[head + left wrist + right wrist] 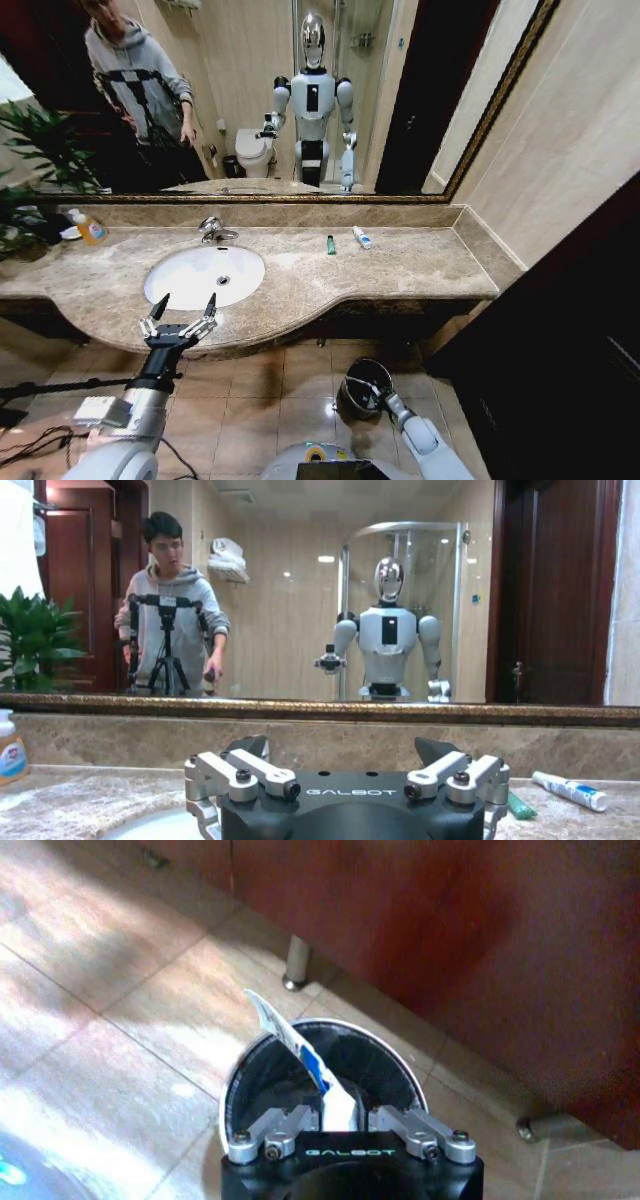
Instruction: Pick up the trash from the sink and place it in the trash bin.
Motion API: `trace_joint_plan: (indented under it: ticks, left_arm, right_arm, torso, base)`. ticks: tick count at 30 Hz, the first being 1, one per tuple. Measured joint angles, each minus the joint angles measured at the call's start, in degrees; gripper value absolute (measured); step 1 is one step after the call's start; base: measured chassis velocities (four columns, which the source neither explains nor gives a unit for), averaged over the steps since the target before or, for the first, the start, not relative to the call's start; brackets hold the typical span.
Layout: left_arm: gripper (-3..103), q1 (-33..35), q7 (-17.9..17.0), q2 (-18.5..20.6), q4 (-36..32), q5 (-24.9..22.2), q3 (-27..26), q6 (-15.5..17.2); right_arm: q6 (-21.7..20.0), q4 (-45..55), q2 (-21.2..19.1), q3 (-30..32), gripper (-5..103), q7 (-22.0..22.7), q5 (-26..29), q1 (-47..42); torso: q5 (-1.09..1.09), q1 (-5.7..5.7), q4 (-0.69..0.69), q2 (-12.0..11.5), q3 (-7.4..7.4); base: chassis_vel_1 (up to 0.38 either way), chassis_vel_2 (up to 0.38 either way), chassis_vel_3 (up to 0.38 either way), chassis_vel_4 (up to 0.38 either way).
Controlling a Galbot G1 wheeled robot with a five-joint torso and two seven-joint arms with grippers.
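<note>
The white oval sink (190,268) lies in the marble countertop, and its basin looks bare. My left gripper (183,306) hovers open over the counter's front edge just before the basin; the left wrist view shows its spread fingers (250,747) with nothing between them. Two pieces of trash lie on the counter to the right: a tiny dark-green bottle (331,244) (520,806) and a white-blue mini tube (361,237) (570,790). On the floor stands the black trash bin (350,372) (232,1091). My right gripper (374,390) (340,1119) is over its mouth, shut on a white-blue wrapper (290,1041).
An orange bottle with a white cap (92,230) (10,751) stands at the counter's left end, by a plant (30,150). The chrome faucet (211,229) sits behind the basin. A dark wood cabinet (450,930) with metal feet rises right behind the bin.
</note>
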Motion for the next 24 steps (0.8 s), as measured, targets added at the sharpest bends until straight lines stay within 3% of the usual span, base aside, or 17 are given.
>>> trace_joint_plan:
  ticks: [11,24]
  left_arm:
    - [100,0.00,0.00,0.00,0.00,0.00,0.00,0.00]
    - [100,0.00,0.00,0.00,0.00,0.00,0.00,0.00]
  right_arm:
    - [3.61,-14.21,0.58,1.14,20,0.26,-6.10,8.83]
    - [5.60,-20.23,1.21,1.13,20,1.32,-7.05,11.72]
  torso:
    - [0.01,0.00,0.00,0.00,0.00]
    - [-0.01,0.00,0.00,0.00,0.00]
  base:
    - [0.000,0.000,0.000,0.000]
    - [0.000,0.000,0.000,0.000]
